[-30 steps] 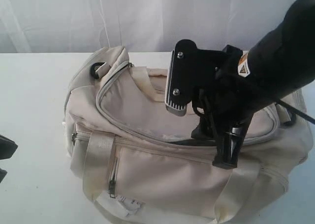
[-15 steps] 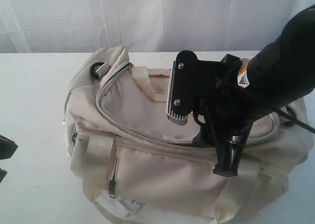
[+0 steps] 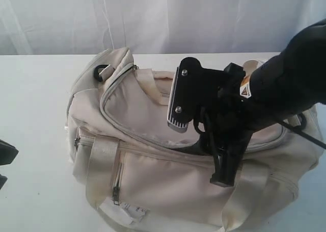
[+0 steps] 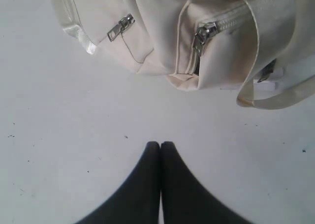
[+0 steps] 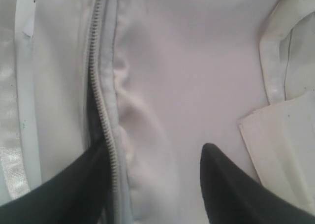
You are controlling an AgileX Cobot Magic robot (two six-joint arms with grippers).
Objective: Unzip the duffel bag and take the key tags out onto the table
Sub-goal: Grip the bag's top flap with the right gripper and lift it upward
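Note:
The cream-white duffel bag [image 3: 153,165] lies on the white table [image 3: 30,99], its curved top zipper [image 5: 101,106] parted into a narrow dark slit [image 3: 187,147]. My right gripper [image 5: 155,147] is open and points down onto the bag's top. One finger [image 5: 83,179] sits in the zipper gap and the other finger [image 5: 231,184] rests over the top flap [image 5: 187,71]. In the exterior view the arm [image 3: 285,89] hides those fingertips. My left gripper [image 4: 160,145] is shut and empty above the table [image 4: 74,125], short of the bag's end [image 4: 187,47]. No key tags are in view.
A satin strap [image 3: 99,165], a front pocket zipper [image 3: 116,191] and a white paper label [image 3: 125,211] face the front. End zipper pulls [image 4: 120,28] hang at the bag's left end. A white curtain [image 3: 153,18] backs the table.
My right arm has shifted a little left and lower over the bag, bringing its fingers down at the zipper slit. The left gripper has not moved.

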